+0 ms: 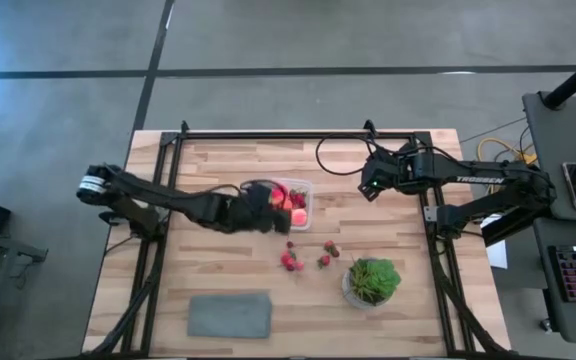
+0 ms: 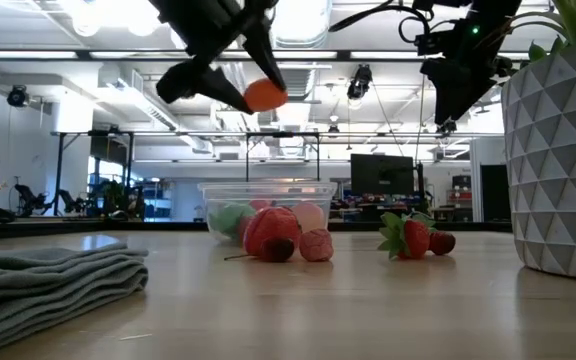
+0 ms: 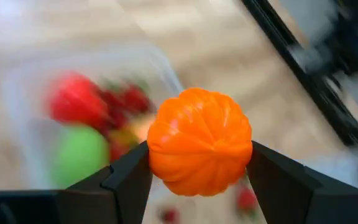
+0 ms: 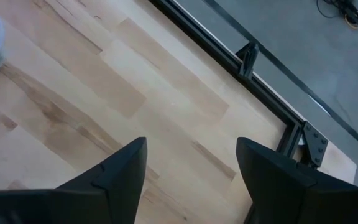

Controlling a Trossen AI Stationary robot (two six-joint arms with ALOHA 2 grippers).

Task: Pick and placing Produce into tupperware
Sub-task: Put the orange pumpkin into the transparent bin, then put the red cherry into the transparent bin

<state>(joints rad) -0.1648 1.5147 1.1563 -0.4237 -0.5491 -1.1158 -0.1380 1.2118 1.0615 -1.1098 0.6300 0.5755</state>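
My left gripper (image 3: 197, 168) is shut on an orange ribbed toy fruit (image 3: 199, 142) and hangs above the clear tupperware (image 1: 304, 186); the low view shows the fruit (image 2: 264, 95) well above the box (image 2: 268, 190). Red, green and pink pieces lie inside the box (image 3: 79, 130). Several small red strawberries (image 1: 290, 260) and one more (image 2: 408, 236) rest on the wood nearer the front. My right gripper (image 4: 191, 162) is open and hovers over bare table by the far right corner. My left gripper pinches the orange fruit at its sides (image 3: 157, 155) between the two fingers (image 3: 129, 177). The fruit is lifted clear, high over the tupperware, as the low view shows.
A leafy green plant in a white faceted pot (image 1: 372, 282) stands near the front right. A folded grey cloth (image 1: 230, 314) lies near the front left. The black frame rails (image 1: 308, 135) run along the table's edges.
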